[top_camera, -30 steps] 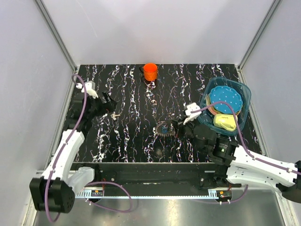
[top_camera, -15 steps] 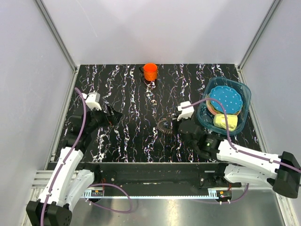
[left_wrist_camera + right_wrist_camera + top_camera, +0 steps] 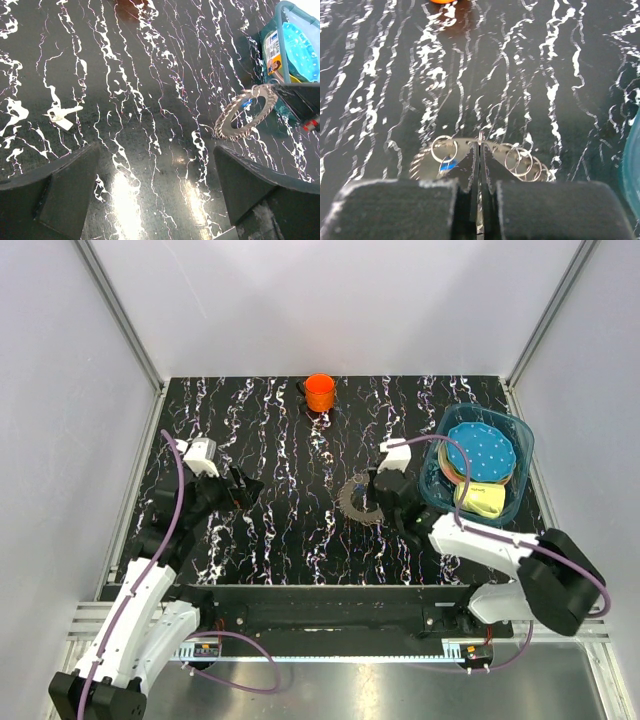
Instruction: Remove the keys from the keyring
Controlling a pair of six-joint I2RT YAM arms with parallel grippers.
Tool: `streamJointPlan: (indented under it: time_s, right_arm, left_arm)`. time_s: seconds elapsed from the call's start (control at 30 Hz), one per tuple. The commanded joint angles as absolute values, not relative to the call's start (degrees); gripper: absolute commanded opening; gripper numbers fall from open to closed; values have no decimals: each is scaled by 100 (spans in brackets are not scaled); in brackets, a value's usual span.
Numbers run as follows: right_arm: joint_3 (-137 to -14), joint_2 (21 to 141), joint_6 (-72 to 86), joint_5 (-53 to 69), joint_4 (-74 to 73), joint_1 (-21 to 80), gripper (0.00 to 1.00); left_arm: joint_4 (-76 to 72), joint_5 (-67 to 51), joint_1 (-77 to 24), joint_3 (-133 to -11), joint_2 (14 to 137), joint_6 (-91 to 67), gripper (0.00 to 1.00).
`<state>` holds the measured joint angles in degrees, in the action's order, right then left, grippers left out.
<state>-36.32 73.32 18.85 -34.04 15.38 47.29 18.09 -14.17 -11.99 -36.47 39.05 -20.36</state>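
Note:
The keyring is a grey toothed wheel at mid table, with a small blue piece [image 3: 448, 164]. My right gripper [image 3: 377, 500] is shut on the wheel's right edge and pinches a thin ring [image 3: 481, 136] between its fingertips. In the left wrist view the wheel [image 3: 244, 118] stands tilted, its open centre showing. My left gripper [image 3: 243, 490] is open and empty over the left of the table, apart from the wheel. One loose pale key [image 3: 62, 115] lies on the table ahead of it to the left.
An orange cup [image 3: 320, 392] stands at the back middle. A teal bin [image 3: 524, 445] at the right holds a blue dotted disc [image 3: 478, 450] and a yellow item [image 3: 478, 500]. The table is black marble with white veins.
My right arm has swung left and carried the keyring slightly right and farther back; it now shows face-on. My left gripper has moved nearer and a little right.

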Motion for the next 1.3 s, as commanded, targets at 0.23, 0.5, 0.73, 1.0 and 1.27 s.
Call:
streamJointPlan:
  time_s: [0.23,0.5,0.73,1.0,1.27]
  right_arm:
    - [-4762,9017,1512,-2524,2382,3420,3]
    - [-5116,8307,1458,-1592,1171,3366,63]
    - [-4676,6225,1748,-695,-130,3366,100]
    - [-5029,4519,2155,287,-1644,3375,100]
    - [-4931,3482,2707,686,-1951,3375,100]
  left_arm:
    - [1749,-1081,-1230,-3727,3893,-2013,99]
    - [1758,-1151,-1230,-3753,3894,-2004,99]
    - [1512,-1749,-1230,-3902,3841,-1828,99]
    - [986,-2706,-1230,-4061,3727,-2310,99]
    - [-132,-3639,-1230,-3850,3033,-2883,99]
